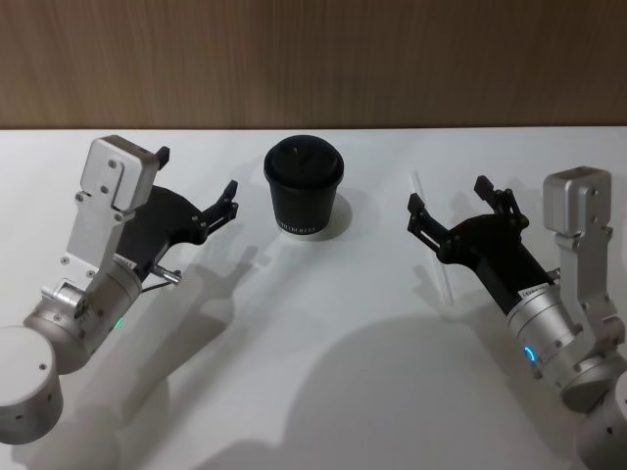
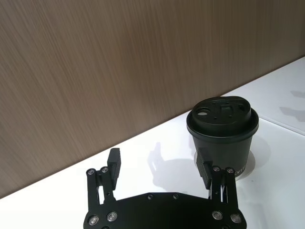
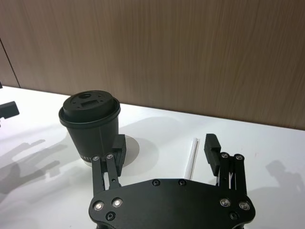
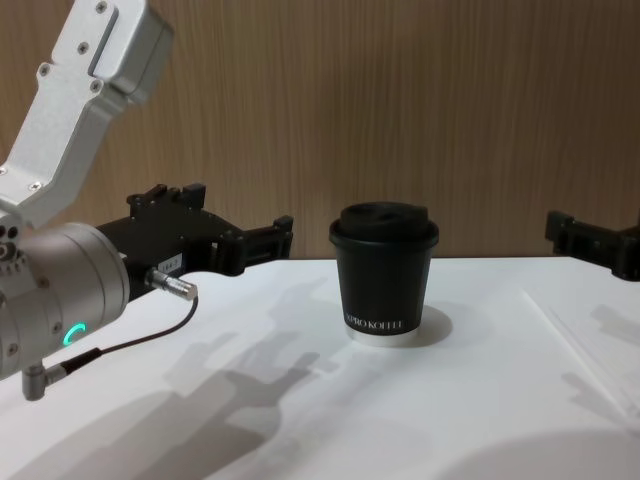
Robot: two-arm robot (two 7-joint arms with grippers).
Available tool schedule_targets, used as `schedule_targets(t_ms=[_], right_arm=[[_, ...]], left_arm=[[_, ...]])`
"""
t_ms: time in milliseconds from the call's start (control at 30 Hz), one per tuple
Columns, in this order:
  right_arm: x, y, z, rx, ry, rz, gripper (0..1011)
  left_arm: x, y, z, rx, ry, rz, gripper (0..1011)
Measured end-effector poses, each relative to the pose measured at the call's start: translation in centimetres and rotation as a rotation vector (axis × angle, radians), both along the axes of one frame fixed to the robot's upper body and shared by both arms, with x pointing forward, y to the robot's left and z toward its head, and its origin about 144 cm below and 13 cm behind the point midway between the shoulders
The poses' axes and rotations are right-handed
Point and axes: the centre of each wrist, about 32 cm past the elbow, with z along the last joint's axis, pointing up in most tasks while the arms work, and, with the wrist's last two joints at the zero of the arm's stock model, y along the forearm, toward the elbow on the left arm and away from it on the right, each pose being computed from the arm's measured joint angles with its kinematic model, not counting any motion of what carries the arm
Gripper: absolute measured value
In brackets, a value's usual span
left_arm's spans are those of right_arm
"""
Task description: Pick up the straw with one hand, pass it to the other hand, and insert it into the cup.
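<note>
Since the straw (image 3: 191, 160) lies flat on the white table (image 1: 323, 352), to the right of the cup (image 1: 304, 191) and clear of it, the pickup looks like it needs a low, gentle pinch. The right gripper (image 1: 448, 196) hovers over the straw on the cup's right side. Its 2 fingers are spread wide and grasp nothing, and in the right wrist view the straw runs between them, closer to the finger farther from the cup.

To do this well, I would first centre the gap on the straw and lower until the tips nearly graze the table. Then close slowly, because so thin a tube could roll away or get crushed. Gripping off-centre would leave a long free end for the handover.

The left gripper (image 1: 198, 170) waits on the cup's left, released and empty, with its fingers aimed toward the cup.

The straw's long axis runs from the wall side toward the robot. Its far end is about level with the cup, and its near end slants slightly farther from the cup.
</note>
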Motion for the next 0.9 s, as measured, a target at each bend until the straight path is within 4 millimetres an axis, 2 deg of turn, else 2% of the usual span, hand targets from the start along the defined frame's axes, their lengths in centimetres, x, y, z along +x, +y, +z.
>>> schedule_targets(t_ms=[900], right_arm=[[0.0,0.0,0.0,0.0,0.0,0.0,1001]], left_arm=[[0.0,0.0,0.0,0.0,0.0,0.0,1000]])
